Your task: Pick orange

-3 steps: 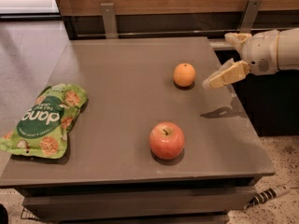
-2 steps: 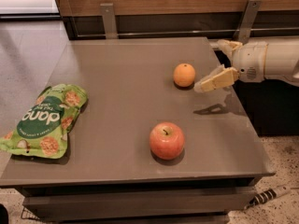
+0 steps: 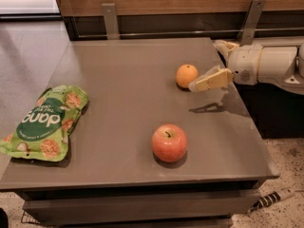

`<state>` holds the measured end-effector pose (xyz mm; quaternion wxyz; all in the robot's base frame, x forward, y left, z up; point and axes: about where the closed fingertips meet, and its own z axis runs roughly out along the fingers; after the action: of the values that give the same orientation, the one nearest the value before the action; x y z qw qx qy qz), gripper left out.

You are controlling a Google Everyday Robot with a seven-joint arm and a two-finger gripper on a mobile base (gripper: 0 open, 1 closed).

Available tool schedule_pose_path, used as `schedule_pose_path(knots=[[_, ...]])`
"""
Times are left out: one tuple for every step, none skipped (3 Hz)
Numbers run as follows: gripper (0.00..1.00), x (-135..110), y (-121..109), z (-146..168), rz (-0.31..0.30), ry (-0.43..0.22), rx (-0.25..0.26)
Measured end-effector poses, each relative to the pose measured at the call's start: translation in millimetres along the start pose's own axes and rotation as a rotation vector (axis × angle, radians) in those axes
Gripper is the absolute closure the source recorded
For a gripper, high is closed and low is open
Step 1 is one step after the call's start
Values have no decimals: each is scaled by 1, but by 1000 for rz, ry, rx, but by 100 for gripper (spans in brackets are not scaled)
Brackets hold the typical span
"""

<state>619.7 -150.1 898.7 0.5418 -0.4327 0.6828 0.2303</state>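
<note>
The pincer (image 3: 206, 64) has slid left, spread wide, just beside the orange (image 3: 186, 75) near the worktop's (image 3: 128, 108) right edge.

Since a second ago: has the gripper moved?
Yes. The gripper has shifted left, away from the right-hand metal bracket, so its lower finger now sits right beside the orange, which stayed put.

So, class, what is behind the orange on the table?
Only bare table shows behind the orange, up to its back edge. The strip right behind the fruit is bare. The gripper is open beside the orange, toward picture right.
</note>
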Motion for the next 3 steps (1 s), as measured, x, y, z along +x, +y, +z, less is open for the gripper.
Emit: schedule_pose_path(knots=[[0, 2, 1, 4, 14, -2, -7], [0, 24, 0, 27, 96, -29, -41], [0, 36, 2, 43, 139, -41, -73]])
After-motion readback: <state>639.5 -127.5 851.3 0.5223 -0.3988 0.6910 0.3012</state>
